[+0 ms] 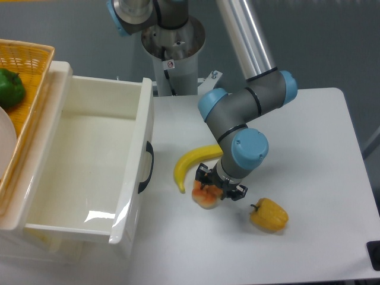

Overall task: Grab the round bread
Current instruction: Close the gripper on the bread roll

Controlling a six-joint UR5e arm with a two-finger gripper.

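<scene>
The round bread (206,198), a small orange-golden bun with pale creases, lies on the white table (309,148) just to the right of the banana's lower end. My gripper (217,187) points straight down over it. Its black fingers (202,176) are drawn in against the bun's sides, and the bun's upper edge is partly hidden under them. The bun still rests on the table.
A yellow banana (193,163) lies touching the gripper's left side. A yellow bell pepper (269,215) sits to the right of the bun. An open white drawer (89,166) fills the left, with a wicker basket (27,59) holding a green pepper (10,88) to its left.
</scene>
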